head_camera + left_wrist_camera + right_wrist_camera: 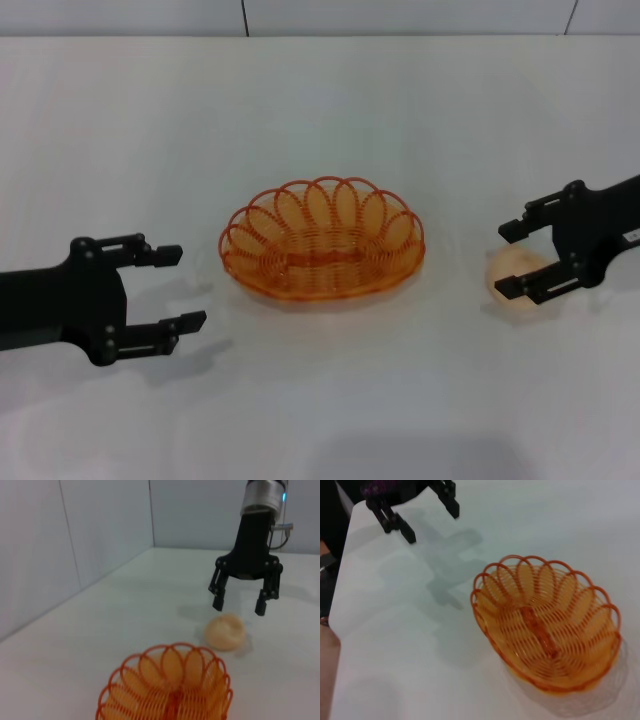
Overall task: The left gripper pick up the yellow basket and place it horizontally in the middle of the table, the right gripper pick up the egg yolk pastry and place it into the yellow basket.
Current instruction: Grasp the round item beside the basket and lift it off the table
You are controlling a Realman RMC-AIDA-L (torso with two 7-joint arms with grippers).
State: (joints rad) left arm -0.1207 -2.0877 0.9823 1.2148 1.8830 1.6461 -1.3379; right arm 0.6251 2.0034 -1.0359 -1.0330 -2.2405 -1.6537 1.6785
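Oval orange-yellow wire basket [322,240] sits mid-table, empty. Right of it, the black right gripper [522,258], fingers apart, hangs above the round peach-cream pastry [517,278]. The black left gripper [170,290] hovers spread, left of the basket.

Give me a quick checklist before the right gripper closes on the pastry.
1. yellow basket set lengthwise mid-table: ok.
2. Basket empty: ok.
3. left gripper open, clear of the basket on the robot's left: ok.
4. right gripper open above the egg yolk pastry: ok.
5. Fingers low enough to straddle the pastry: not ok; in the left wrist view the tips hang above it.
6. Pastry centred between the fingers: cannot tell.
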